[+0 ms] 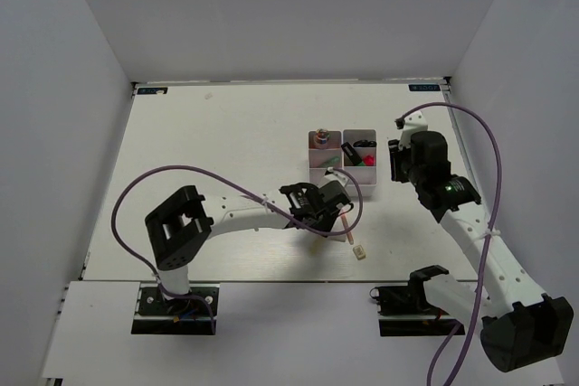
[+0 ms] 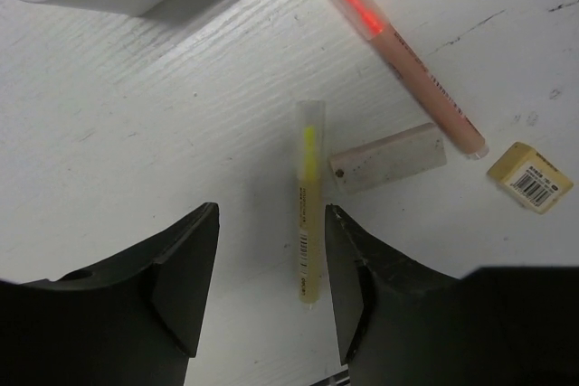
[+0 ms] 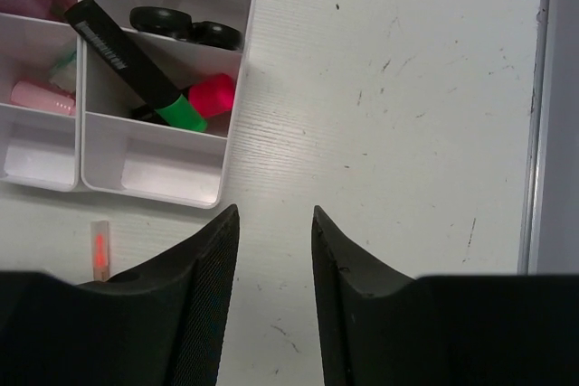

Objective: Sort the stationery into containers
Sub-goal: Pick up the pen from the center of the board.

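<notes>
Cream stick (image 2: 308,205), we see, lies between the spread jaws of the left gripper (image 2: 271,241), its forearm reaching to 3 o'clock; the right gripper (image 3: 275,232) is partly shut, empty.

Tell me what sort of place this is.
Probably a robotics lab test cell: a white table boxed in by plain white walls, with a left arm and a right arm bolted at its near edge.

— On the table (image 1: 226,151)?
— White, scuffed with small dark marks. Carries a block of bins (image 3: 154,189), right of the middle.
— Loose near it?
— A pink stick (image 2: 407,51), lying slantwise just off a bin corner. A cream stick (image 2: 308,214), apart from the pink one. Between the two, a grey eraser block (image 2: 389,158), just beside the cream stick. By the pink stick's end, a tan eraser block (image 2: 529,176), barcode up.
</notes>
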